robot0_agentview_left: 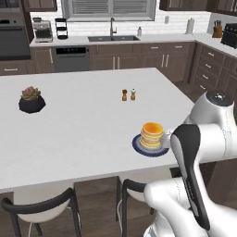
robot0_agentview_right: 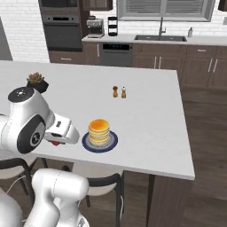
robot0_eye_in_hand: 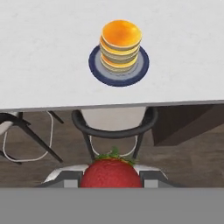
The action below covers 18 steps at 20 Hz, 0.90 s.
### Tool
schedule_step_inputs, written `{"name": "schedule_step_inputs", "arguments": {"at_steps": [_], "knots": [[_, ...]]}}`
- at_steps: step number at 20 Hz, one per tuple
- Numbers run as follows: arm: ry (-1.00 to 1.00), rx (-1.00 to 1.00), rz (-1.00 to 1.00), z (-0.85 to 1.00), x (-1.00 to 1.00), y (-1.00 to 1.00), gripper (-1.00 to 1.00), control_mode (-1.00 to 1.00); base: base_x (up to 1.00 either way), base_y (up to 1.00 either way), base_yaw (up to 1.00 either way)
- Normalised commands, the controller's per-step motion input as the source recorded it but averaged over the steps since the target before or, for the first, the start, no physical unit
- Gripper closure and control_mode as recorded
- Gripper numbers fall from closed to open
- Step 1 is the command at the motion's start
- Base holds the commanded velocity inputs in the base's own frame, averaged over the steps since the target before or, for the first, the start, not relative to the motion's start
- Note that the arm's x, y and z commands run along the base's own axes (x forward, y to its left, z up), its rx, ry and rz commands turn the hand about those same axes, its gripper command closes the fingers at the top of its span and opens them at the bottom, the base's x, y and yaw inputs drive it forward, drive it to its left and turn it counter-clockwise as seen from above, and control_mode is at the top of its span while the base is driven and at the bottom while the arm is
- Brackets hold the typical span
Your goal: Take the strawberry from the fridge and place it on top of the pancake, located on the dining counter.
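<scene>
The kitchen lay ahead of me: brown cabinets, a sink (robot0_agentview_left: 112,39) under the window, and the wide white dining counter (robot0_agentview_left: 83,134) in front. In the left base view the pancake (robot0_agentview_left: 152,135) sat as a tan stack on its dark blue plate (robot0_agentview_left: 137,146) near the counter's near edge, just beyond my wrist. Further off beyond it stood two small shakers (robot0_agentview_left: 128,95), and well off to the left a potted succulent (robot0_agentview_left: 31,99). A black-backed chair (robot0_agentview_left: 44,208) was tucked under the counter below.

In the right base view the same counter stretched away towards the oven (robot0_agentview_right: 62,31) and the coffee machine (robot0_agentview_right: 95,27). My hand reached over the counter's near edge, and a bit of red showed under it: the strawberry (robot0_agentview_right: 55,142). The pancake (robot0_agentview_right: 99,131) stood just beside my fingers, to their right, apart from them.

In the hand view my fingers (robot0_eye_in_hand: 111,177) were closed on the strawberry (robot0_eye_in_hand: 110,173), one pad against each side of it, its green leaves at the top. The fruit hung off the counter, above a chair back (robot0_eye_in_hand: 114,127) and the wood floor. The pancake (robot0_eye_in_hand: 121,46) stood ahead of my fingers on the counter top, a little in from the edge (robot0_eye_in_hand: 43,107).
</scene>
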Motion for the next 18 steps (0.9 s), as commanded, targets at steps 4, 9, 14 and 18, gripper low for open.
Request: {"name": "schedule_step_inputs", "arguments": {"at_steps": [4,9,14,18], "knots": [[0.00,0.00,0.00,0.22,0.92,-0.03,1.00,-1.00,0.00,0.00,0.00],[0.01,0.00,0.00,0.10,1.00,-0.27,1.00,-1.00,0.00,0.00,0.00],[0.15,0.00,0.00,-0.16,1.00,-0.32,1.00,-1.00,0.00,0.00,0.00],[0.14,0.00,-0.04,-0.48,1.00,-0.03,1.00,-1.00,0.00,0.00,0.00]]}}
